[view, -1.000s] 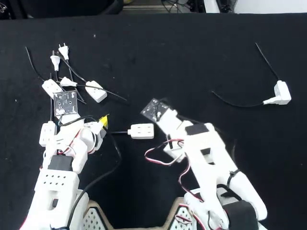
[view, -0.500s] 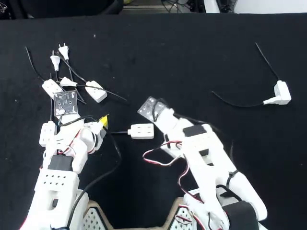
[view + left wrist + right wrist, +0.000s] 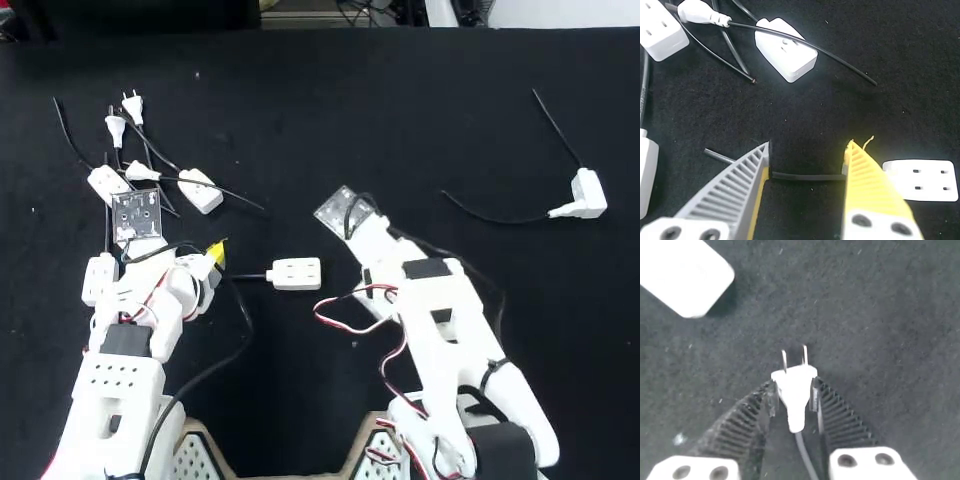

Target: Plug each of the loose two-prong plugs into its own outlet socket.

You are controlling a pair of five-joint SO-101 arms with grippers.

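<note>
Plug (image 3: 794,387), smooth white, two-pronged, pinched in ribbed right claw (image 3: 793,385); left claw (image 3: 808,146) wide.

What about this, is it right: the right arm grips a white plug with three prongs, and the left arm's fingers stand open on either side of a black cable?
Not quite. The white plug in the right gripper has two prongs, not three; the right wrist view shows them plainly. The rest is right: the left gripper stands open with the black cable running between its fingers.
</note>
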